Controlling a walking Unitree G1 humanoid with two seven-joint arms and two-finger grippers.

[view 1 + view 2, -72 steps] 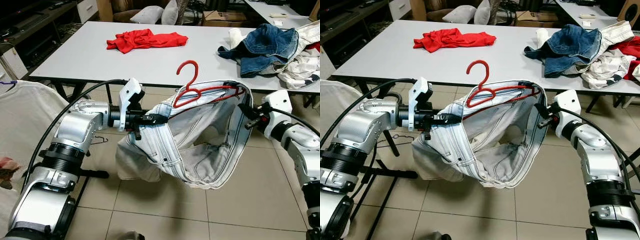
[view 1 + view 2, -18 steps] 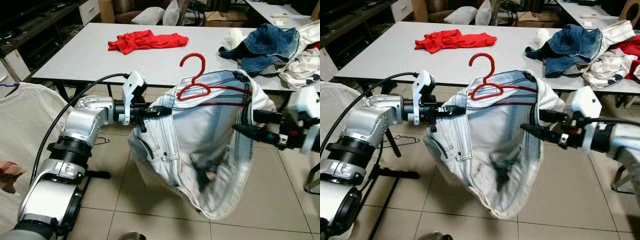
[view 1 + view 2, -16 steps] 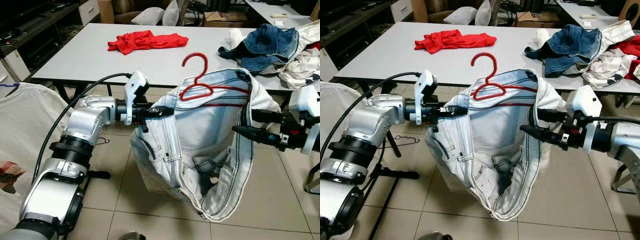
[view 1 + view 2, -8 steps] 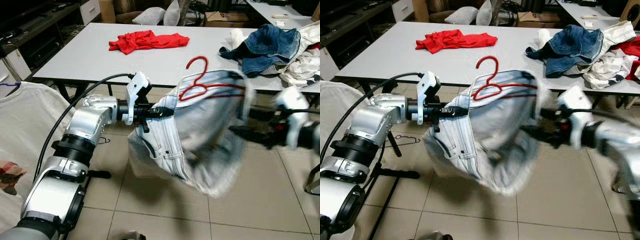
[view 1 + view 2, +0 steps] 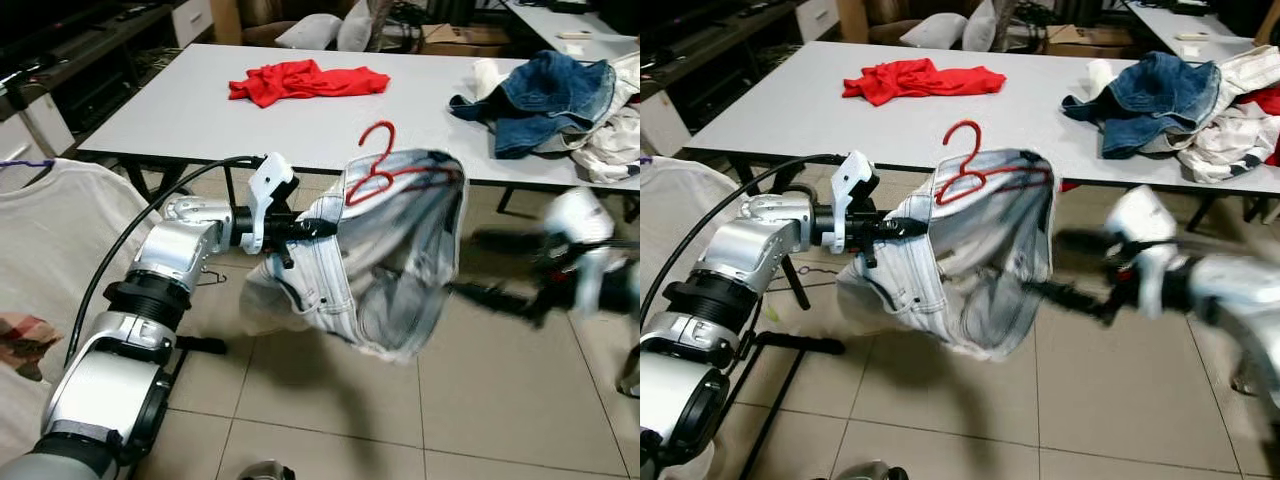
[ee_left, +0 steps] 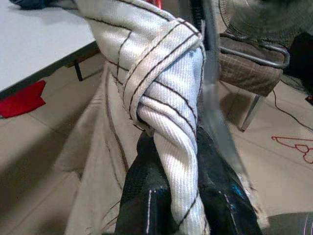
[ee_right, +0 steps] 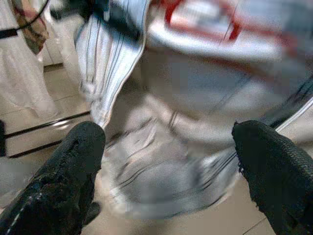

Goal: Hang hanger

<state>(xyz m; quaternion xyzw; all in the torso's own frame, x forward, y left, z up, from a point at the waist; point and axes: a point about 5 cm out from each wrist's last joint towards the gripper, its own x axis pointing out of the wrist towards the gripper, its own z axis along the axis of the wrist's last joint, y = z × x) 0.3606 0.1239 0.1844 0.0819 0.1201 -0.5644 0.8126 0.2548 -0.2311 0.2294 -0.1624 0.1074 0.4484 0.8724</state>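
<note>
A red hanger (image 5: 383, 170) sits in the waistband of pale jeans (image 5: 385, 270), its hook standing up above the cloth. My left gripper (image 5: 318, 229) is shut on the twisted waistband (image 6: 168, 122) at the jeans' left side and holds them in the air before the table. My right gripper (image 5: 1045, 262) is blurred, open, and just to the right of the jeans without touching them. In the right wrist view its black fingers (image 7: 73, 161) stand wide apart with nothing between them, and the jeans and hanger lie beyond.
A grey table (image 5: 180, 110) stands ahead with a red shirt (image 5: 305, 80) and a heap of blue and white clothes (image 5: 545, 85). A white T-shirt (image 5: 60, 250) hangs at my left over a black stand foot (image 5: 200, 345). Tiled floor lies below.
My right gripper has come out of the waistband and drawn back to the right. The jeans have sagged and swung left, and hang from the left gripper alone.
</note>
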